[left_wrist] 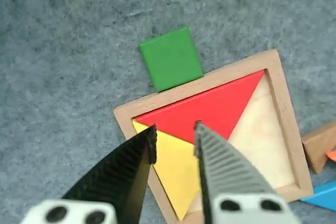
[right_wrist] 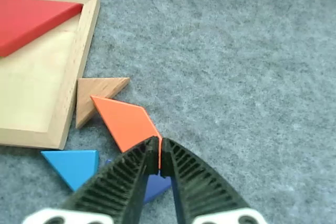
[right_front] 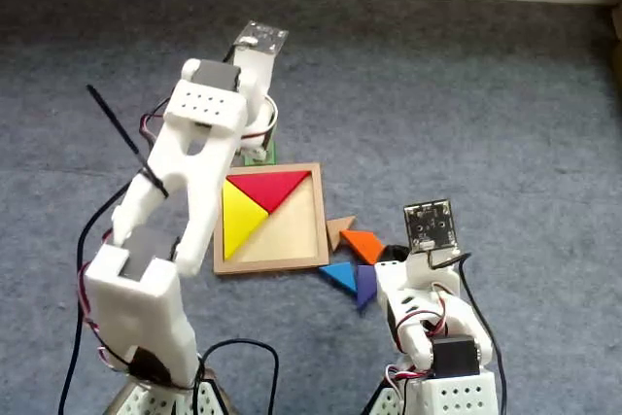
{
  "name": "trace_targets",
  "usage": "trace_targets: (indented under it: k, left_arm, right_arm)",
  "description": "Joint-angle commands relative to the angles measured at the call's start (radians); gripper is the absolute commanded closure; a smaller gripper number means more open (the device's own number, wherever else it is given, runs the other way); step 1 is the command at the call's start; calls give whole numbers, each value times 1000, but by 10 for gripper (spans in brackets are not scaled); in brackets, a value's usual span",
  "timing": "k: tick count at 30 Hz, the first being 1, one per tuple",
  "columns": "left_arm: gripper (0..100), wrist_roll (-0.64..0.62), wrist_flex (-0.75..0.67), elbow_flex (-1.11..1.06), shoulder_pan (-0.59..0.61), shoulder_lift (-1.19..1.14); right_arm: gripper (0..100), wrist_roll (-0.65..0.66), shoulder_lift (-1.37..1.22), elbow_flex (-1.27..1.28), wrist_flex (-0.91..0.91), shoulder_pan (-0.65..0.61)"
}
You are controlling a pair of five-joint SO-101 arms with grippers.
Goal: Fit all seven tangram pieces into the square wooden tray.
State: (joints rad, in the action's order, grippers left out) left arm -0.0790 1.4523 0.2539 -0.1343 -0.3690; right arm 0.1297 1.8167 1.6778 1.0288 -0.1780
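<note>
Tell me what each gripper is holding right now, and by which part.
The right gripper is empty over one corner of the orange piece, its jaws nearly shut. The left gripper holds nothing, jaws open above the tray.

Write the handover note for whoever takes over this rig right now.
End effectors: the left end effector is open, above the tray over the two placed pieces. The right end effector is shut and empty over a corner of the orange piece.
Done: red triangle and yellow triangle sit in the tray.
Left: five pieces. The green square lies against the tray's outer rim. The wooden triangle, orange piece, blue triangle and purple piece are clustered beside the tray.
</note>
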Motion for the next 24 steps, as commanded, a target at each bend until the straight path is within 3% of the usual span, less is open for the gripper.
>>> trace_targets:
  k: [1, 13, 24]
  left_arm:
    - [716, -74, 91, 225, 25, -120]
    - [714, -71, 138, 608, 44, -487]
    - [716, -71, 140, 708, 104, -630]
  right_arm:
    - [976, -6, 15, 136, -7, 16]
    - [976, -5, 15, 136, -7, 16]
    - [976, -5, 15, 136, -7, 18]
